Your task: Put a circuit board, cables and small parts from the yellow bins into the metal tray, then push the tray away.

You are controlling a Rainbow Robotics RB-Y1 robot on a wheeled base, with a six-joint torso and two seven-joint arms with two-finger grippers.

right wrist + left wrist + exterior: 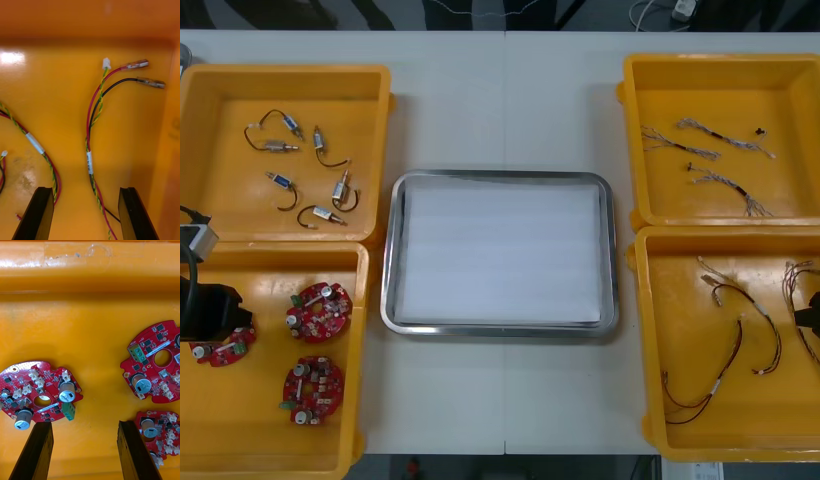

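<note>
Where the left gripper (84, 424) hangs open and empty over a glossy yellow bin (250, 420), we see round red circuit boards (319, 310). The shiny, white-lined metal tray (500, 177) sits mid-table. The right gripper (87, 189), open, straddles a twisted red-and-yellow cable (89, 161), ungripped.

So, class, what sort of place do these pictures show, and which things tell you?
Probably an electronics kitting bench: yellow bins hold red circuit boards, cables and small metal parts beside a metal tray; left gripper hovers over boards, right gripper over cables.

Tray (388, 262) sits between bins (220, 110): boards (319, 310) near left, cables (89, 162) at right.
</note>
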